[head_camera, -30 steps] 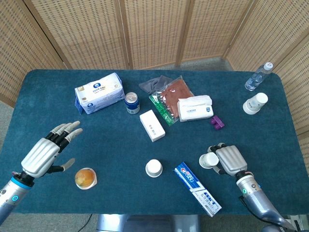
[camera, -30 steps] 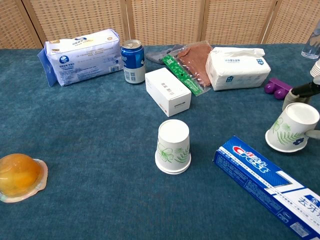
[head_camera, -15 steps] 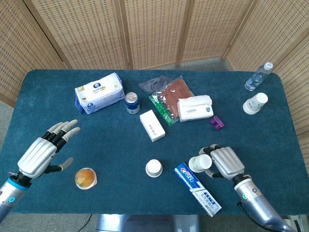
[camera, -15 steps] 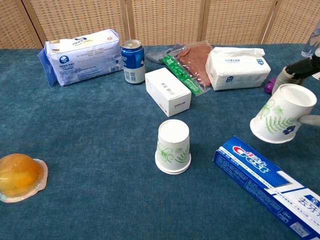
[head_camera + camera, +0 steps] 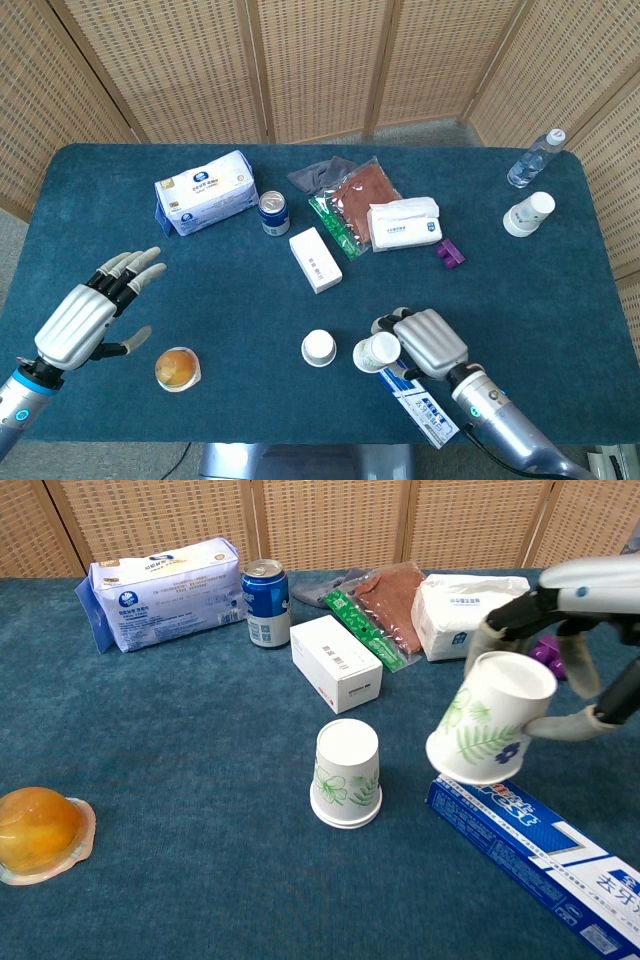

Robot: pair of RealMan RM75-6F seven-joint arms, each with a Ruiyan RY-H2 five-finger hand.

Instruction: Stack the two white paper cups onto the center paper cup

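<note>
white paper, printed with green leaves: the held cup [image 5: 490,718] is gripped upside down and tilted in your right hand [image 5: 428,343], off the table just right of the center cup [image 5: 346,772], which stands inverted low in the middle of the frame. the toothpaste box [image 5: 545,847] lies under the held cup. a third cup [image 5: 528,213] sits far off at the upper right beside the water bottle [image 5: 534,159]. your left hand [image 5: 88,312], lower left, holds nothing, fingers spread, near the orange jelly cup [image 5: 177,368].

The head view looks steeply down over the whole surface [image 5: 200,290]; the chest view sits low and close, sharing its middle.
</note>
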